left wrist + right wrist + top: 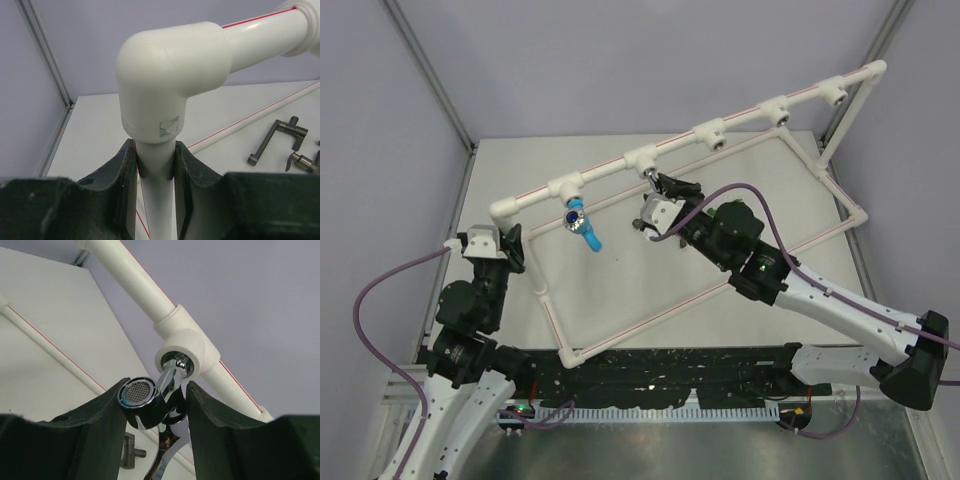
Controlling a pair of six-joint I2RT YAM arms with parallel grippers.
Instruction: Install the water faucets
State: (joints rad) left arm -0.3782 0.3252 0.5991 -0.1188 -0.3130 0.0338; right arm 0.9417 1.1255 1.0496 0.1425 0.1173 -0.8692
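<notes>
The shiny chrome water faucet (145, 400) sits with its threaded end in a round socket (187, 347) of the white pipe frame (720, 130). My right gripper (157, 385) is closing on it, one finger by the meshed spout head and the other by the body. From above, that gripper (660, 187) is just below the second socket from the left. A blue faucet (578, 222) hangs from the first socket. My left gripper (155, 150) is shut on the frame's upright pipe (157, 200), just under the corner elbow (170, 85).
Two dark faucets (278, 140) (301, 161) lie on the table to the right of the left gripper, and one (129, 452) shows below the right fingers. Further sockets (712, 132) (778, 110) (835, 93) line the top pipe. The frame's base pipes (650, 315) lie on the table.
</notes>
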